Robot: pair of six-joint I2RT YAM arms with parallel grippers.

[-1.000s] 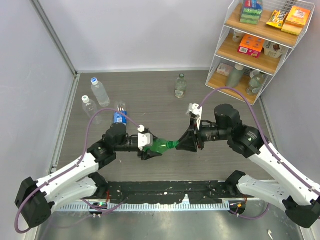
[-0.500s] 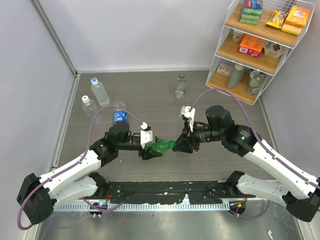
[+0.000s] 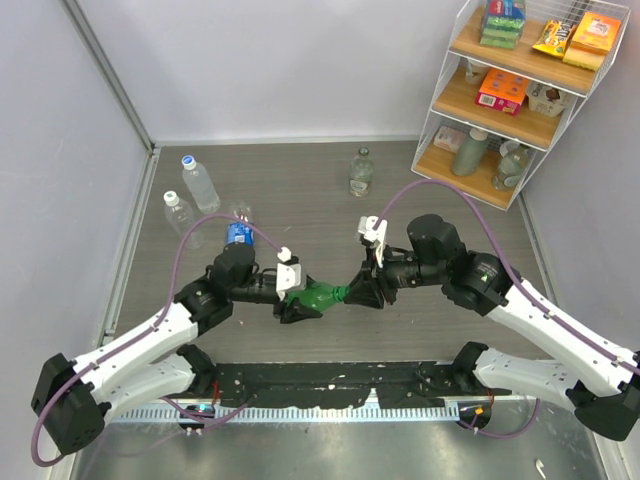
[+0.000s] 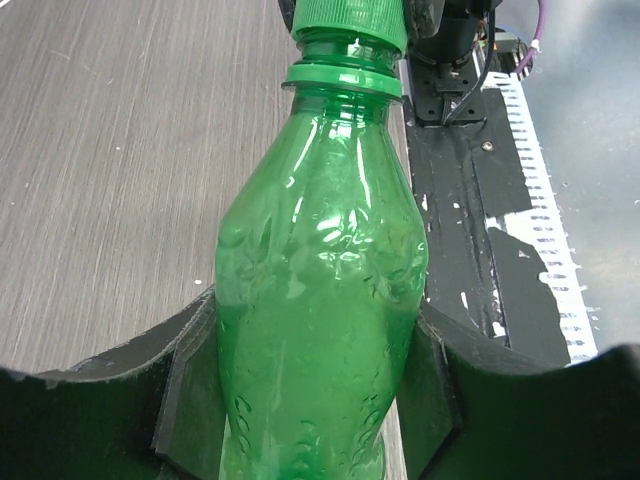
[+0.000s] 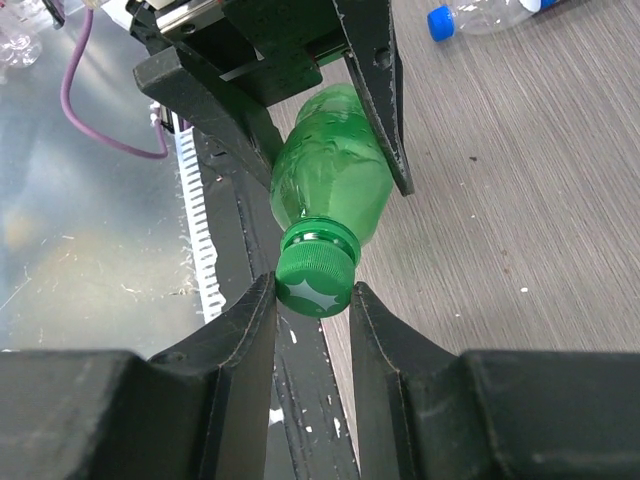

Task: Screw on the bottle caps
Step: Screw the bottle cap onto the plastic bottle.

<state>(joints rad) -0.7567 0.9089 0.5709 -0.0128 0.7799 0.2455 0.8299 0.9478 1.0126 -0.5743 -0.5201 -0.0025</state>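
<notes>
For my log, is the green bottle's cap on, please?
On: the green plastic screw cap sits atop the translucent green plastic bottle.

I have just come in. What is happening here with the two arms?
The left pincer holds the green bottle by its body, turned on its side. The right pincer is closed on the green cap, which sits on the bottle's neck. Whether the cap is tight already cannot be told. A clear bottle with a blue cap is on the table at the far left, near others.
</notes>
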